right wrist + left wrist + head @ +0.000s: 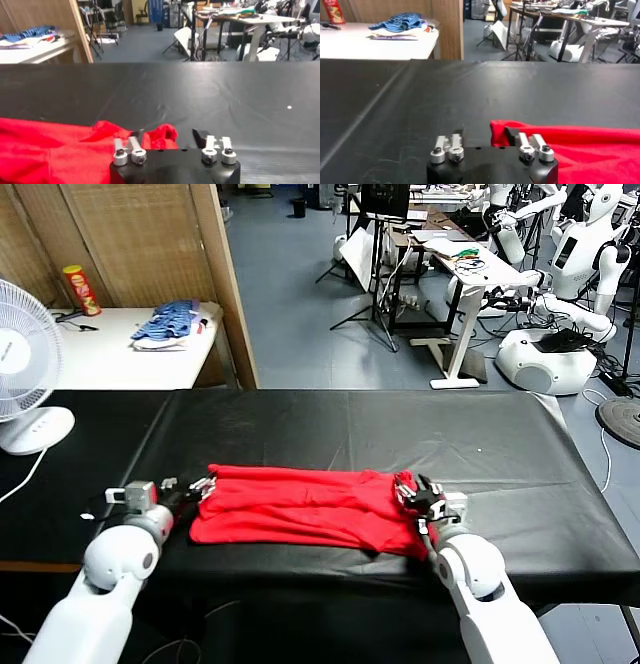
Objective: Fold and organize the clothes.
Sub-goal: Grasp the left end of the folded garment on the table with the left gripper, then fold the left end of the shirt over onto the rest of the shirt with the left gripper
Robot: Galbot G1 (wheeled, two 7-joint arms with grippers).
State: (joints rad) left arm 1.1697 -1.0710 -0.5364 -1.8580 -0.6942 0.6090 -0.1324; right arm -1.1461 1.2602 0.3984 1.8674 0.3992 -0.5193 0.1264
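My left gripper point(200, 485) sits at the lower left of the head frame, jaws spread wide with nothing clamped, one finger point(512, 134) hovering over the corner of the red T-shirt point(300, 509). My right gripper point(415, 492) is at the lower right of centre, also spread and released, the shirt's bunched edge rising between its fingers point(132, 141). The shirt lies folded into a long band across the near part of the black table point(350, 424), low in the frame. Upper left, a blue striped pile point(168, 323) rests on a white table point(120, 359), beside a white fan point(22, 364).
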